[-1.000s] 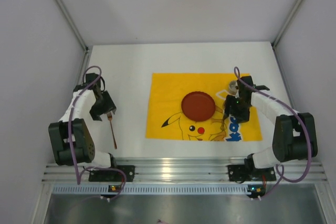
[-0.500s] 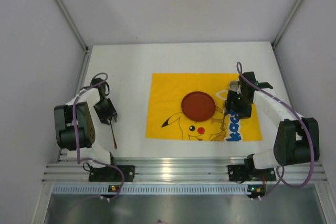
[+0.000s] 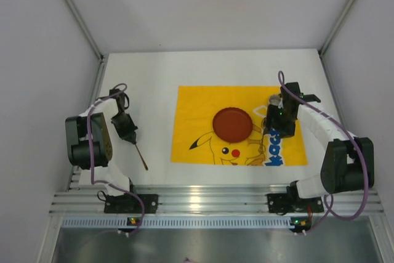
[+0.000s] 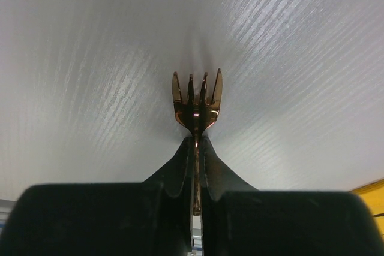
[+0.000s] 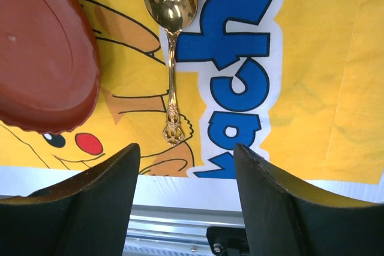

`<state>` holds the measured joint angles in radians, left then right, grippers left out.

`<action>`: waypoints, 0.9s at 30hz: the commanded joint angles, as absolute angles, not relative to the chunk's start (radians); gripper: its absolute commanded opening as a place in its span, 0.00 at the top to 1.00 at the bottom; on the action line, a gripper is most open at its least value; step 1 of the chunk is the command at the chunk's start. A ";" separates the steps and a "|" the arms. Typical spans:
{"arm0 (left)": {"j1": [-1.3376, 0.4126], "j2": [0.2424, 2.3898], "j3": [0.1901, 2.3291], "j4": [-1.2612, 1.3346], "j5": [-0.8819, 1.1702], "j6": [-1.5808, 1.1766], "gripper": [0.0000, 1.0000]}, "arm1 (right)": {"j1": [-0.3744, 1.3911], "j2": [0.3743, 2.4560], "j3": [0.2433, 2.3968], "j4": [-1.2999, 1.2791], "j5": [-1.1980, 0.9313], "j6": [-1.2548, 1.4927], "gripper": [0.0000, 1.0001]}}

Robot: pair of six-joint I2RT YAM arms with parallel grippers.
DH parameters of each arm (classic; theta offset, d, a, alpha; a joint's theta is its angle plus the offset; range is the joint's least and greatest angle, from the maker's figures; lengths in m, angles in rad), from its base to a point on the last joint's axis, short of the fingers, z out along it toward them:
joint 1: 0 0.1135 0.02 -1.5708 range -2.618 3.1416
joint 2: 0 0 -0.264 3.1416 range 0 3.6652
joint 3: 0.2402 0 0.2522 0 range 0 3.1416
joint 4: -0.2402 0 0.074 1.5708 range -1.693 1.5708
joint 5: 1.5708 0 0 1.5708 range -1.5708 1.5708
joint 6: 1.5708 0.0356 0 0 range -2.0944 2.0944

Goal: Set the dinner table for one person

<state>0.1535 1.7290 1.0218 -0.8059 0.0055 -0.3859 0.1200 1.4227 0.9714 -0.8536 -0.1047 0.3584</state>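
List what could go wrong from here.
1. The left claw pinches the fork only at its thin neck, so the long handle could swing or slip.
2. The open right claw hangs over the spoon, which lies close beside the plate; a finger might bump the plate or snag the mat.

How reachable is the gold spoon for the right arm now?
Probably yes: the open right pincer hangs just above the spoon. Nothing covers the spoon, and the red plate lies beside it, apart.

Blue "kach" on yellow mat (image 5: 324, 58)
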 commanded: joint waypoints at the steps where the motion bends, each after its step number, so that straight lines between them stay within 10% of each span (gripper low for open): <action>1: 0.161 1.833 0.988 -0.641 -0.063 -0.368 1.00 | 0.101 1.427 1.035 -0.870 -0.095 0.345 0.36; 11: -0.079 1.715 1.277 -0.689 0.041 -0.285 1.00 | 0.101 1.434 1.167 -0.931 -0.057 0.334 0.07; 27: -0.462 2.077 1.654 -0.713 0.078 -0.403 1.00 | 0.100 1.379 1.143 -0.959 -0.020 0.325 0.00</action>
